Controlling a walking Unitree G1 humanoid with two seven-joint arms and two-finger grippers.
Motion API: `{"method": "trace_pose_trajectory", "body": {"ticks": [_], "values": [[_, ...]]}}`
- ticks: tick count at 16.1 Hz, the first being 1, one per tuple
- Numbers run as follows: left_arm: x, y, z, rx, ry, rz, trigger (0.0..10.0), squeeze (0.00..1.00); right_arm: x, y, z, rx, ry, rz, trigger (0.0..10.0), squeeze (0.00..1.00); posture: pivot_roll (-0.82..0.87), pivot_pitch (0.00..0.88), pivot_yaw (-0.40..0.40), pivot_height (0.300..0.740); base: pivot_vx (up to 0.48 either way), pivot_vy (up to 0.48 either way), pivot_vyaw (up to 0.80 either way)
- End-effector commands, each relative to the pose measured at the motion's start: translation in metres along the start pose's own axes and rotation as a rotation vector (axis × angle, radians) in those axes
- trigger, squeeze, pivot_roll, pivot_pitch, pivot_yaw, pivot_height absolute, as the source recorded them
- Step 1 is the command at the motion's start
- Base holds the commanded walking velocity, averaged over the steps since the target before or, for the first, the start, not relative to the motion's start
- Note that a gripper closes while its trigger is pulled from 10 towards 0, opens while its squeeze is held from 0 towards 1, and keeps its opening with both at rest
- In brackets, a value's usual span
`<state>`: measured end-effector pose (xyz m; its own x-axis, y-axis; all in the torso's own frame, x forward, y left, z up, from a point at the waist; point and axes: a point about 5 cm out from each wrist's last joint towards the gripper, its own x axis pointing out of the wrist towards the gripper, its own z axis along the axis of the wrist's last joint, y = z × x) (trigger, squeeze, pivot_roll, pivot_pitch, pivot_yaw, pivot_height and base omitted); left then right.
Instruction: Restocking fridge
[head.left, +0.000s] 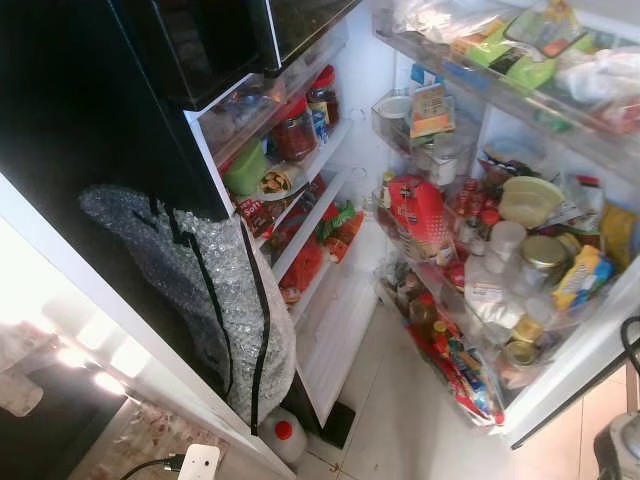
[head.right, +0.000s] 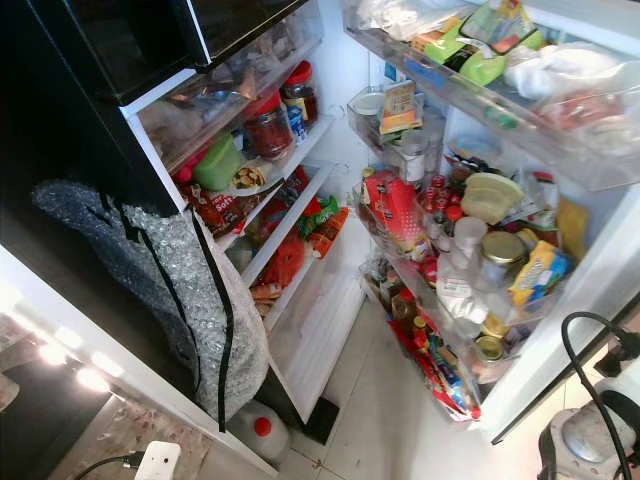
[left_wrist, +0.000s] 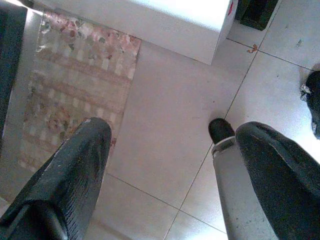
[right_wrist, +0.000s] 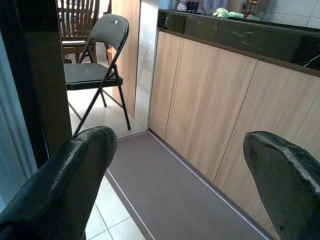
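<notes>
The fridge stands open before me. Its white inner shelves (head.left: 322, 200) hold red-lidded jars (head.left: 293, 128), a green bowl (head.left: 245, 168) and red packets. On the right, the open door's racks (head.left: 560, 345) are packed with jars, bottles, a red bag (head.left: 418, 210) and sauces. My left gripper (left_wrist: 170, 140) hangs open over pale floor tiles, with nothing between its fingers. In the right wrist view, my right gripper (right_wrist: 180, 140) is open too and empty, facing wooden cabinets (right_wrist: 215, 110).
A bubble-wrap bag (head.left: 215, 290) hangs at the fridge's left side. A white jug with a red cap (head.left: 283, 432) sits on the floor below it, near a white plug (head.left: 198, 462). A patterned mat (left_wrist: 75, 85) lies by the left gripper. A black folding chair (right_wrist: 95, 70) stands beyond the right gripper.
</notes>
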<state>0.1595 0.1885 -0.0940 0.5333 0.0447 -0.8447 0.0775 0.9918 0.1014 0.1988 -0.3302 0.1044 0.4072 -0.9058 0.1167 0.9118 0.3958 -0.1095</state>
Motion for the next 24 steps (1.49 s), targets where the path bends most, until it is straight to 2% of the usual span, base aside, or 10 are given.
{"method": "trace_pose_trajectory", "body": {"ticks": [1, 6, 7, 10, 12, 16, 17, 19, 23, 24], "values": [[-0.001, 0.005, -0.005, -0.009, 0.024, 0.013, 10.0, 0.0, -0.004, 0.005, 0.002, 0.016, 0.006, 0.01, 10.0, 0.0, -0.23, 0.02, 0.129, 0.74, 0.0, 0.0, 0.0], [-0.001, 0.005, -0.005, -0.015, 0.023, 0.017, 10.0, 0.0, -0.007, 0.007, 0.0, 0.016, 0.021, 0.03, 10.0, 0.0, -0.23, 0.02, 0.119, 0.74, 0.0, 0.0, 0.0], [-0.001, 0.004, -0.005, -0.053, 0.018, 0.036, 10.0, 0.0, -0.005, 0.016, 0.003, 0.017, 0.016, 0.093, 10.0, 0.0, -0.22, 0.015, 0.078, 0.74, 0.0, 0.0, 0.0], [-0.001, 0.0, -0.005, -0.099, 0.016, 0.051, 10.0, 0.0, -0.001, 0.023, 0.005, 0.004, 0.016, 0.156, 10.0, 0.0, -0.2, 0.007, 0.03, 0.74, 0.0, 0.0, 0.0], [-0.001, -0.003, -0.006, -0.14, 0.023, 0.069, 10.0, 0.0, -0.001, 0.036, 0.006, -0.011, 0.018, 0.245, 10.0, 0.0, -0.18, 0.0, -0.016, 0.74, 0.0, 0.0, 0.0], [-0.001, -0.001, -0.008, -0.206, 0.042, 0.154, 10.0, 0.0, -0.007, 0.064, 0.009, 0.004, 0.025, 0.412, 10.0, 0.0, -0.13, 0.0, -0.037, 0.74, 0.0, 0.0, 0.0], [-0.001, 0.002, -0.009, -0.214, 0.05, 0.184, 10.0, 0.0, -0.012, 0.073, 0.01, 0.01, 0.023, 0.466, 10.0, 0.0, -0.13, 0.0, -0.022, 0.74, 0.0, 0.0, 0.0], [-0.001, 0.004, -0.009, -0.219, 0.054, 0.201, 10.0, 0.0, -0.018, 0.079, 0.011, 0.01, 0.011, 0.51, 10.0, 0.0, -0.14, 0.0, -0.004, 0.74, 0.0, 0.0, 0.0], [-0.001, 0.011, -0.006, -0.18, 0.052, 0.212, 10.0, 0.0, -0.053, 0.09, 0.014, 0.032, -0.015, 0.665, 10.0, 0.0, -0.16, 0.0, 0.044, 0.74, 0.0, 0.0, 0.0], [-0.001, 0.011, -0.006, -0.175, 0.05, 0.211, 10.0, 0.0, -0.057, 0.091, 0.015, 0.033, -0.019, 0.68, 10.0, 0.0, -0.16, 0.0, 0.044, 0.74, 0.0, 0.0, 0.0]]}}
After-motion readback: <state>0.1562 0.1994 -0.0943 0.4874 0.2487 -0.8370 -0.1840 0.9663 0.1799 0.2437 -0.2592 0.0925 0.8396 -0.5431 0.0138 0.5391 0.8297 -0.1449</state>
